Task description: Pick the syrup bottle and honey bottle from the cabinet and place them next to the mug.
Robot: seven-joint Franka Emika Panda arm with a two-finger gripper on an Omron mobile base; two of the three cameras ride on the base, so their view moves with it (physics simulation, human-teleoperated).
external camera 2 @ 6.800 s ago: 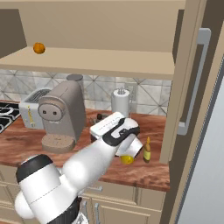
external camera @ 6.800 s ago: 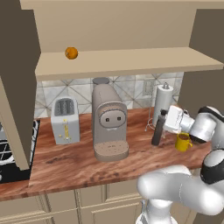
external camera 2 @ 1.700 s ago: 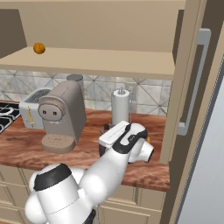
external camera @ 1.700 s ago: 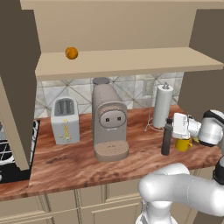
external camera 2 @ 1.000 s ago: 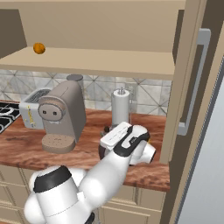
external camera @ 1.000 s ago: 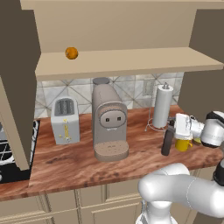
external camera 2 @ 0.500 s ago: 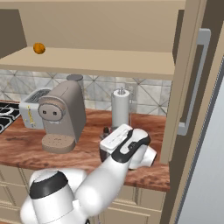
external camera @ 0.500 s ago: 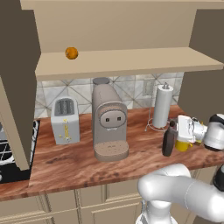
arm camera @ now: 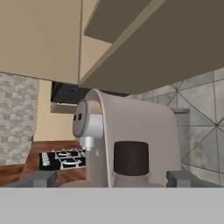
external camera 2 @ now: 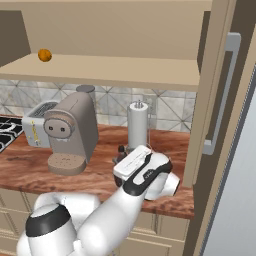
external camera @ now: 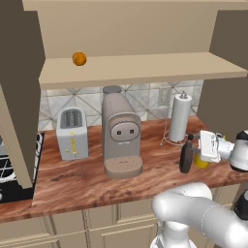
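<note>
**On the table, bottle set down beside the mug**

On the table [external camera: 87, 177] the syrup bottle [external camera: 186, 157] stands upright just beside the mug [external camera: 200, 160], directly ahead of the end effector [external camera: 196, 146], whose fingers are spread, nothing grasped. The arm hides most of the mug; the honey bottle cannot be made out.

A toaster [external camera: 72, 133], coffee machine [external camera: 121, 135] and paper-towel roll [external camera: 179, 119] line the counter [external camera: 72, 179].
</note>
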